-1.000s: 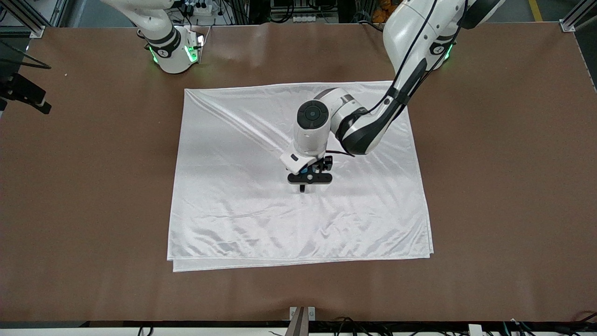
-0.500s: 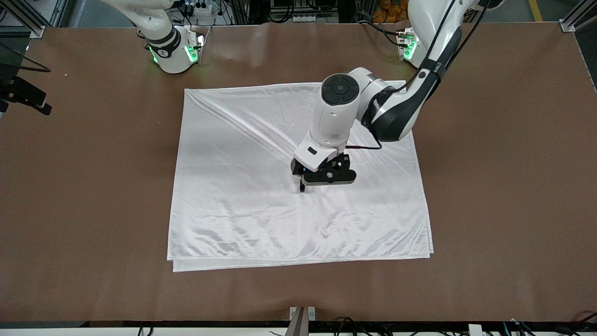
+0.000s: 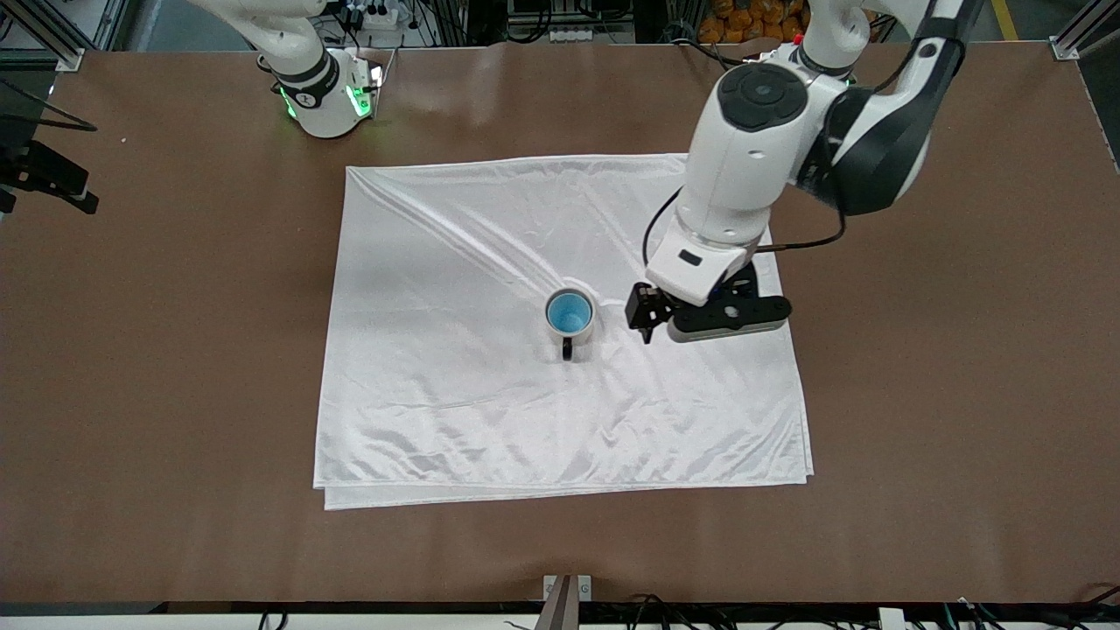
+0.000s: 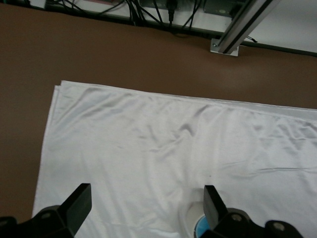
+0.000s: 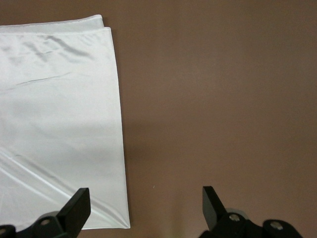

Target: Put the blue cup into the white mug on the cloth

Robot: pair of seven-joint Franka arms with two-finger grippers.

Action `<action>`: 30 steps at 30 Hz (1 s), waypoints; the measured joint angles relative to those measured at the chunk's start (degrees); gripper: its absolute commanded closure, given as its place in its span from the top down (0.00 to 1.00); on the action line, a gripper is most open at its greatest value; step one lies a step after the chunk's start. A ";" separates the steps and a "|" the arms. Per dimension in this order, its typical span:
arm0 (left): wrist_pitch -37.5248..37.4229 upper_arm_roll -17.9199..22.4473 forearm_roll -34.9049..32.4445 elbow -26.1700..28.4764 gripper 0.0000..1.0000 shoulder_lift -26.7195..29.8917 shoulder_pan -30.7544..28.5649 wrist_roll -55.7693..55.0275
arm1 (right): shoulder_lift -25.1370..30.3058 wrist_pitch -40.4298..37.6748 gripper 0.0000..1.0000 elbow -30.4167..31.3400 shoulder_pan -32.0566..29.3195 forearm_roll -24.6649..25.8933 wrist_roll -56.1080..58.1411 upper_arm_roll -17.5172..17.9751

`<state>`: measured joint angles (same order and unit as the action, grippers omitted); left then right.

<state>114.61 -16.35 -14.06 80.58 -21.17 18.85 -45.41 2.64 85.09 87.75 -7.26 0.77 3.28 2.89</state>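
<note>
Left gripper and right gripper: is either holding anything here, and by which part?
Nothing is held. The left gripper is open over the cloth, beside the white mug containing the blue cup. The right gripper is open and waits.

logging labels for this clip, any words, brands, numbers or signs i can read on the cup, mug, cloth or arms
None can be read.
The blue cup, the white mug it sits in and the cloth: plain, no print.
The left gripper, open over the cloth beside the mug: no legible marking.
The right gripper, open, waiting over the table: none.
</note>
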 measured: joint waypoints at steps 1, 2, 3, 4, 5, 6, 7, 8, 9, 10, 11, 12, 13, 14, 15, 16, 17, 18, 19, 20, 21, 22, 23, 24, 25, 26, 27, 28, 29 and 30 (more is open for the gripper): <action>-0.67 -0.01 0.00 0.00 1.00 0.62 -0.90 1.41 | 0.00 -0.01 1.00 0.00 0.00 0.00 0.00 0.00; -1.23 -0.01 0.00 0.01 1.00 1.14 -1.72 2.69 | 0.00 -0.04 1.00 0.00 0.00 0.00 0.00 0.00; -1.94 -0.02 0.00 0.00 1.00 1.72 -2.80 4.39 | 0.00 -0.06 1.00 0.00 0.00 0.00 0.00 0.00; -2.54 -0.02 0.03 0.01 1.00 2.18 -3.73 5.87 | 0.00 -0.08 1.00 0.01 0.00 0.00 0.00 0.00; -3.12 -0.02 0.10 0.01 1.00 2.61 -4.68 7.42 | 0.00 -0.10 1.00 0.01 0.00 0.00 0.00 0.00; -3.61 -0.04 0.23 0.02 1.00 2.99 -5.50 8.72 | 0.00 -0.11 1.00 0.02 0.01 0.00 0.00 0.00; -4.14 -0.04 0.49 0.01 1.00 3.38 -6.42 10.13 | 0.00 -0.12 1.00 0.03 0.01 -0.01 0.00 0.00; -4.75 -0.06 1.06 0.01 1.00 3.85 -7.45 11.53 | 0.00 -0.12 1.00 0.05 0.01 -0.01 0.00 0.01; -5.28 -0.07 1.76 0.01 1.00 4.30 -8.32 12.51 | 0.00 -0.13 1.00 0.05 0.02 -0.02 0.00 0.02; -5.82 -0.06 2.52 0.01 1.00 4.72 -9.06 13.20 | 0.00 -0.18 1.00 0.06 0.02 -0.02 0.00 0.02; -6.42 -0.06 3.20 0.01 1.00 5.16 -9.82 13.77 | 0.00 -0.22 1.00 0.07 0.03 -0.02 0.00 0.03; -7.06 -0.06 3.65 0.01 1.00 5.58 -10.46 14.08 | 0.00 -0.25 1.00 0.08 0.04 -0.02 0.00 0.03; -7.89 -0.06 4.03 0.01 1.00 6.09 -11.23 14.33 | 0.00 -0.27 1.00 0.09 0.04 -0.02 0.00 0.02; -8.59 -0.07 4.24 0.01 1.00 6.45 -11.80 14.46 | 0.00 -0.28 1.00 0.09 0.05 -0.02 0.00 0.02; -9.39 -0.07 4.39 0.01 1.00 6.86 -12.46 14.56 | 0.00 -0.28 1.00 0.09 0.05 -0.02 0.00 0.01; -9.97 -0.09 4.46 0.01 1.00 7.18 -12.98 14.68 | 0.00 -0.29 1.00 0.09 0.04 -0.02 0.00 0.00; -10.61 -0.09 4.50 0.02 1.00 7.53 -13.55 14.90 | 0.00 -0.29 1.00 0.09 0.05 -0.02 0.00 -0.01; -11.22 -0.08 4.54 0.02 1.00 7.84 -14.11 15.22 | 0.00 -0.29 1.00 0.10 0.05 -0.02 0.00 -0.01; -11.97 -0.08 4.57 0.02 1.00 8.19 -14.66 15.77 | 0.00 -0.29 1.00 0.11 0.06 -0.02 0.00 -0.01; -12.68 -0.06 4.59 0.02 1.00 8.47 -15.14 16.36 | 0.00 -0.29 1.00 0.12 0.09 -0.02 0.00 -0.01; -13.53 -0.06 4.61 0.02 1.00 8.80 -15.68 17.02 | 0.00 -0.29 1.00 0.14 0.13 -0.02 0.00 -0.01; -14.36 -0.07 4.65 0.02 1.00 9.12 -16.23 17.69 | 0.00 -0.27 1.00 0.16 0.16 -0.02 0.00 -0.01; -14.96 -0.07 4.74 0.02 1.00 9.36 -16.73 18.33 | 0.00 -0.25 1.00 0.17 0.19 -0.02 0.00 -0.01; -15.45 -0.08 4.99 0.03 1.00 9.58 -17.25 19.00 | 0.00 -0.24 1.00 0.19 0.20 -0.02 0.00 -0.01; -15.94 -0.08 5.67 0.04 1.00 9.83 -17.97 19.97 | 0.00 -0.24 1.00 0.21 0.22 -0.02 0.00 -0.01; -16.18 -0.08 6.53 0.06 1.00 10.00 -18.67 20.89 | 0.00 -0.24 1.00 0.24 0.22 -0.02 0.00 -0.01; -16.34 -0.08 7.62 0.11 1.00 10.15 -19.44 21.88 | 0.00 -0.23 1.00 0.26 0.23 -0.02 0.00 -0.01; -16.43 -0.08 8.74 0.17 1.00 10.29 -20.36 23.00 | 0.00 -0.23 1.00 0.28 0.22 -0.02 0.00 -0.02; -16.45 -0.07 9.64 0.23 1.00 10.41 -21.21 23.99 | 0.00 -0.23 1.00 0.30 0.23 -0.02 0.00 -0.02; -16.46 -0.08 10.29 0.26 1.00 10.49 -21.98 24.80 | 0.00 -0.23 1.00 0.31 0.22 -0.02 0.00 -0.02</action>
<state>98.15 -16.43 -3.77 80.84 -10.67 -3.12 -20.61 2.63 84.86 88.06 -7.03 0.75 3.28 2.86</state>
